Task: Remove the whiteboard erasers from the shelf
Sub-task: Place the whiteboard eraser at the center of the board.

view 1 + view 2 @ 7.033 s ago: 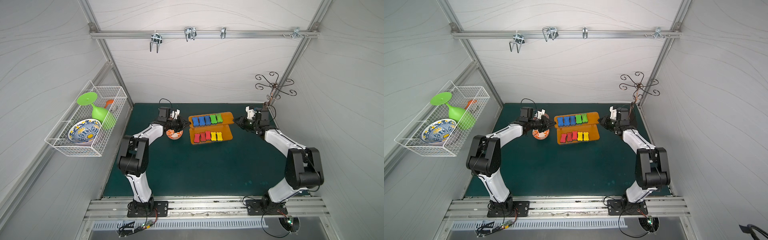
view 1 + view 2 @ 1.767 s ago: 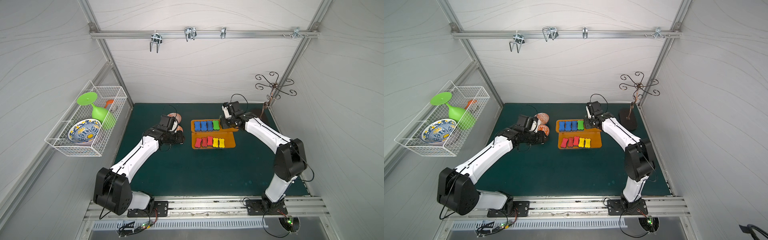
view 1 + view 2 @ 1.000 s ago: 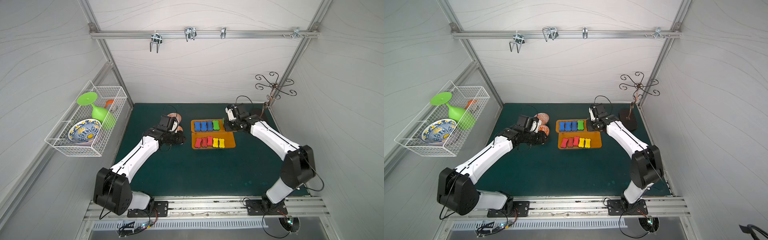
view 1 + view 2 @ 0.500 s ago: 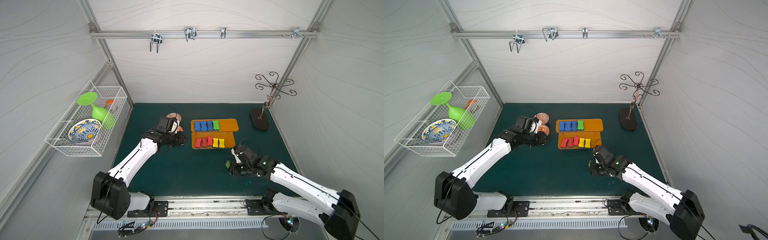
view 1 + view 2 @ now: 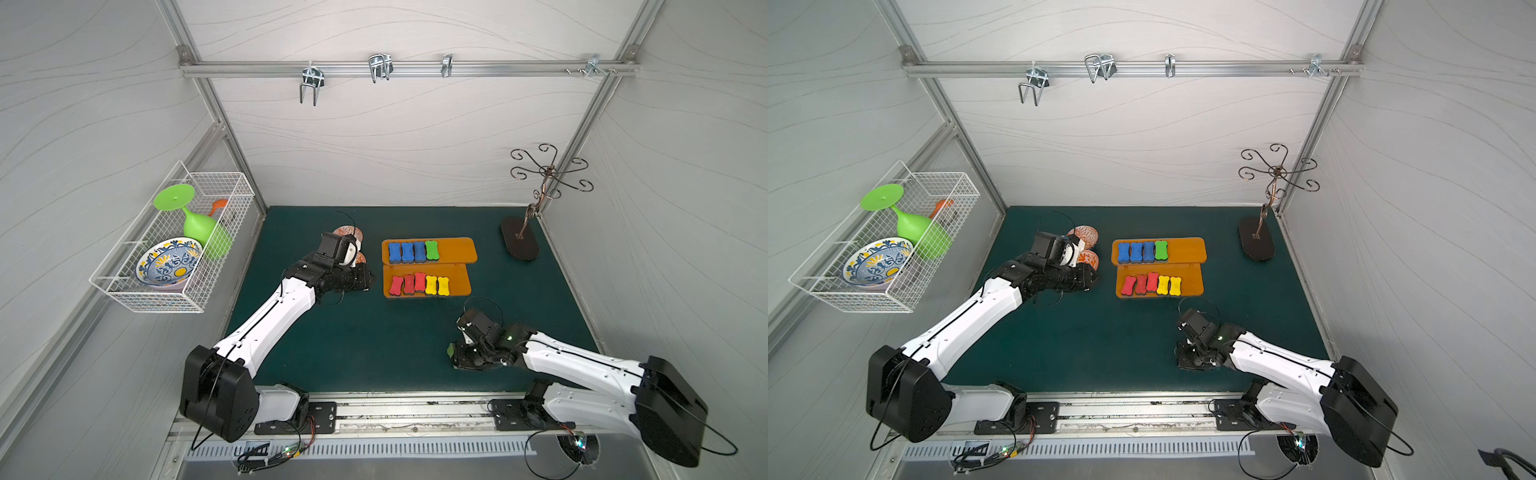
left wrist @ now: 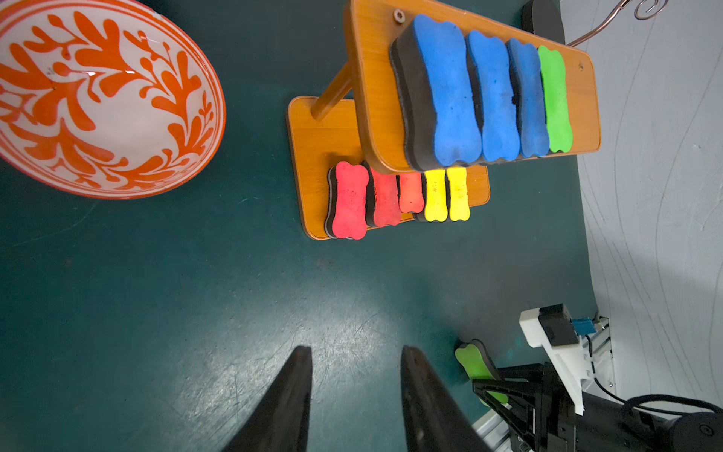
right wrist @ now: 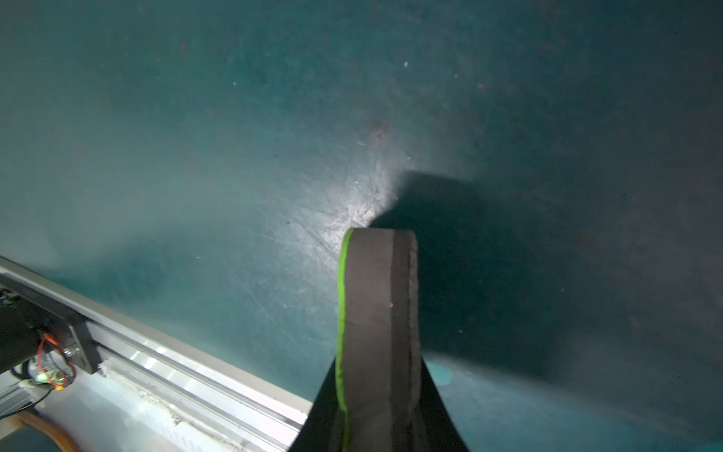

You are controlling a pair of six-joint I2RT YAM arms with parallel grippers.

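Note:
The orange two-tier shelf (image 5: 455, 249) (image 5: 1185, 249) (image 6: 375, 78) stands mid-mat. Its top board carries three blue whiteboard erasers (image 5: 407, 252) and a green one (image 5: 432, 250). On the lower board lie three red erasers (image 5: 409, 284) and two yellow ones (image 5: 437, 286). My right gripper (image 5: 457, 357) (image 7: 377, 391) is low over the mat's front right, shut on a second green eraser (image 7: 375, 313) (image 6: 475, 362), which stands on edge between the fingers. Left of the shelf, my left gripper (image 5: 368, 282) (image 6: 356, 360) is open and holds nothing.
Orange-patterned bowls (image 5: 349, 235) (image 6: 98, 98) sit just behind the left wrist. A white wire basket (image 5: 174, 249) on the left wall holds a green goblet and a painted bowl. A metal hook stand (image 5: 519, 245) is back right. The front rail (image 7: 156, 360) runs close by the right gripper.
The right arm swung from the shelf's top board to the front right of the mat, carrying the green eraser, and has since barely shifted. The left arm drew back from the shelf's left end toward the front, then stayed put.

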